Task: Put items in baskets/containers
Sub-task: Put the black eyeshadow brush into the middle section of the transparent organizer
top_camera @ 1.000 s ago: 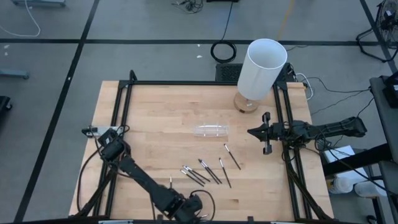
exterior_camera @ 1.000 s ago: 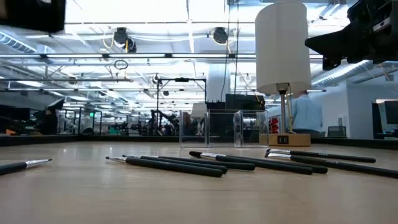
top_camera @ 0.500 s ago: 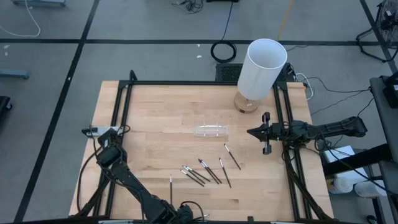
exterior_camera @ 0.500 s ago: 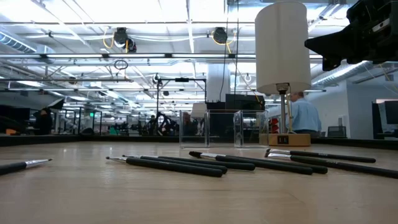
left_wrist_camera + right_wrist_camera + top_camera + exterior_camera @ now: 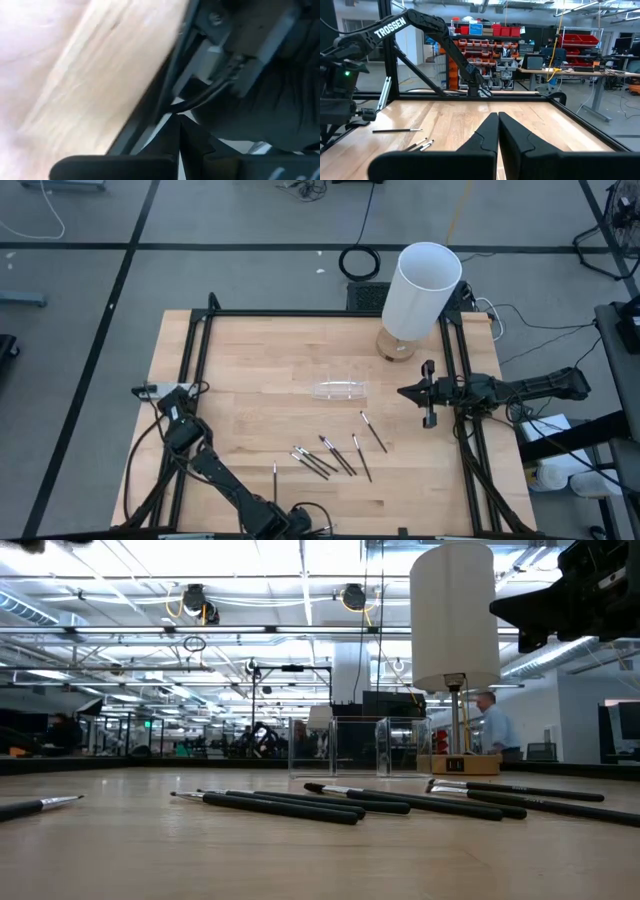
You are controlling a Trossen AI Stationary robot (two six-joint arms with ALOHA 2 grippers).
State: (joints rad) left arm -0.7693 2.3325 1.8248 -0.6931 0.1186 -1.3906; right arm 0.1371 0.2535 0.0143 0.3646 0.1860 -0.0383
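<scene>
Nothing is packed yet: the clear tray (image 5: 340, 390) sits empty mid-table, the sticks (image 5: 335, 454) lie scattered just in front of it. The left gripper (image 5: 179, 145) and the right gripper (image 5: 404, 392) are both closed and empty.

Sticks (image 5: 340, 454) — thin, dark, with pale tips; all lying flat on the wooden table toward its near edge, most in a loose fan, some touching or crossing. One stick (image 5: 275, 473) lies apart, nearer the left side. Tray (image 5: 340, 390) — small, fairly deep, clear plastic, rectangular; sits mid-table beyond the sticks, apart from them.
</scene>
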